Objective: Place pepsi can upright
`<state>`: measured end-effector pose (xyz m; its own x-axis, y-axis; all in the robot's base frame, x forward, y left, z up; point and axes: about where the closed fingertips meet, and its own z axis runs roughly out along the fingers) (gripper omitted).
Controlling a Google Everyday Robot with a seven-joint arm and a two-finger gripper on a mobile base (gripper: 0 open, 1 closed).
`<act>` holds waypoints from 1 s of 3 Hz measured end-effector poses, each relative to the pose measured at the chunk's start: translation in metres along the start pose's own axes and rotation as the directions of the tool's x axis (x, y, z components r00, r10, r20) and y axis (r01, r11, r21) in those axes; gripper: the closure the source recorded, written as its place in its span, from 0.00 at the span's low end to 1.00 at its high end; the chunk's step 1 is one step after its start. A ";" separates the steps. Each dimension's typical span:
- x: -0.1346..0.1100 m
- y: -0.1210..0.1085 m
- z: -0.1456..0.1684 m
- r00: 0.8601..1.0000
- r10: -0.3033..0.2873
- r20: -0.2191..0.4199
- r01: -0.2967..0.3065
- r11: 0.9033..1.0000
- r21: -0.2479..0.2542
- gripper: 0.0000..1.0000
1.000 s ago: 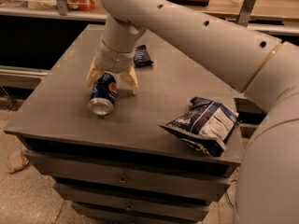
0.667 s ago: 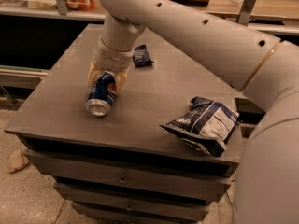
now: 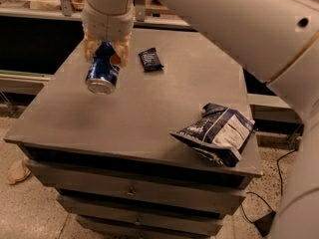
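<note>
Tool (image 3: 105, 51) is clamped on the pepsi can (image 3: 102, 72), can tilted, silver end down, clear above the surface (image 3: 149, 118).

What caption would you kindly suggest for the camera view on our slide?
The pincer holds the pepsi can tilted above the grey table.

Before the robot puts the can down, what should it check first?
1. Gripper holding the pepsi can: ok, clamped on it above the table.
2. Can upright: not ok, it tilts, silver end toward the camera.
3. Spot under the can: ok, nothing lies there.
4. Dark snack packet out of the way: ok, lies apart, behind.
5. Chip bag out of the way: ok, near the front edge.
</note>
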<state>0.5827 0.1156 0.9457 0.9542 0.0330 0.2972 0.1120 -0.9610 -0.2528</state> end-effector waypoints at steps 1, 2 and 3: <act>0.000 -0.001 -0.039 0.986 -0.102 -0.129 0.102 0.995 -0.008 1.00; 0.013 0.001 -0.047 0.963 -0.177 -0.203 0.183 0.983 0.011 1.00; 0.013 -0.002 -0.046 0.963 -0.180 -0.199 0.186 0.982 0.011 1.00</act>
<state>0.5816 0.1056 0.9928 0.8439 0.1503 0.5150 0.2905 -0.9350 -0.2032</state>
